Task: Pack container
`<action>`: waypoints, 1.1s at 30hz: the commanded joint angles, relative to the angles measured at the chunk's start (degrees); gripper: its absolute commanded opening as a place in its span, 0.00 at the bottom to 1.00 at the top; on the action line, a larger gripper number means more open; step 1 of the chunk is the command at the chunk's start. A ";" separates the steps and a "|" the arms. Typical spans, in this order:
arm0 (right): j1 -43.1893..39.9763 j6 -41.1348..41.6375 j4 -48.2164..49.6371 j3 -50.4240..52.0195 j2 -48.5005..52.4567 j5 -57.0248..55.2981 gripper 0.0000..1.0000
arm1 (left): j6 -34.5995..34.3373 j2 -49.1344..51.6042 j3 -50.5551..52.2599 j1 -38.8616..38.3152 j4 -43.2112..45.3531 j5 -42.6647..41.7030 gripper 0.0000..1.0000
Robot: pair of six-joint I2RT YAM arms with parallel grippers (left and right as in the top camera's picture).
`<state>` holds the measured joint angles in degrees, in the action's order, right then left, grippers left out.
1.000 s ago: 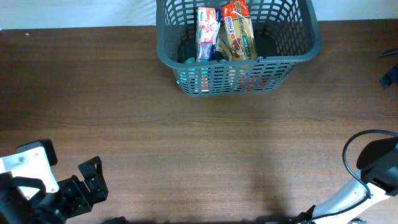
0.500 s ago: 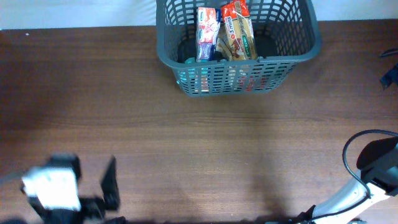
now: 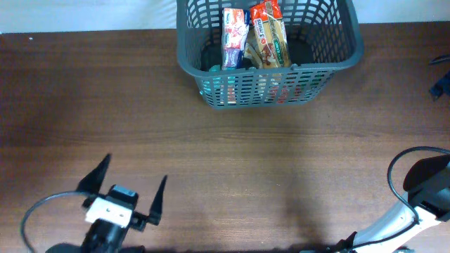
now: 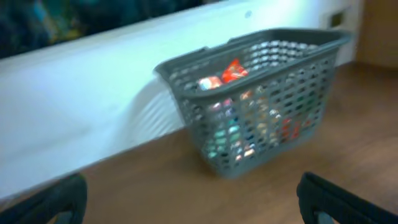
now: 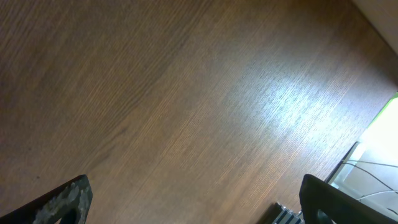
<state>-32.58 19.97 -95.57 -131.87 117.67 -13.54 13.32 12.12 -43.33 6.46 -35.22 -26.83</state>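
Your container (image 3: 260, 90) sits at the far edge of the bench (image 3: 281, 161), long axis crosswise, ahead and right of the spread, empty left jaws, which seem nearer it than the spread right jaws.

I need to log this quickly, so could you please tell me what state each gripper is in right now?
Left gripper: open, holding nothing.
Right gripper: open, holding nothing.

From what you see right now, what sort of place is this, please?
Likely a robotics lab bench: a wooden table, a grey basket of food packets by a white wall, and the open left gripper.
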 commanded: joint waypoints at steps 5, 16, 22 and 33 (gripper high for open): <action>-0.02 0.70 0.22 0.31 0.04 0.07 0.99 | 0.90 -6.27 15.74 -7.89 19.34 -1.88 0.99; -0.02 0.70 0.20 0.31 0.04 0.07 0.99 | -4.04 -11.80 25.81 -8.94 26.29 4.85 0.99; -0.02 0.70 0.22 0.31 0.04 0.07 0.99 | -12.61 -11.80 29.38 -8.94 27.87 14.49 0.99; -0.02 0.70 0.20 0.31 0.04 0.07 0.99 | -12.70 -11.80 35.39 -8.94 30.25 20.70 0.99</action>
<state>-32.58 19.94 -95.55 -131.87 117.67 -13.54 1.67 0.80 -9.58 -2.24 -5.08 -8.91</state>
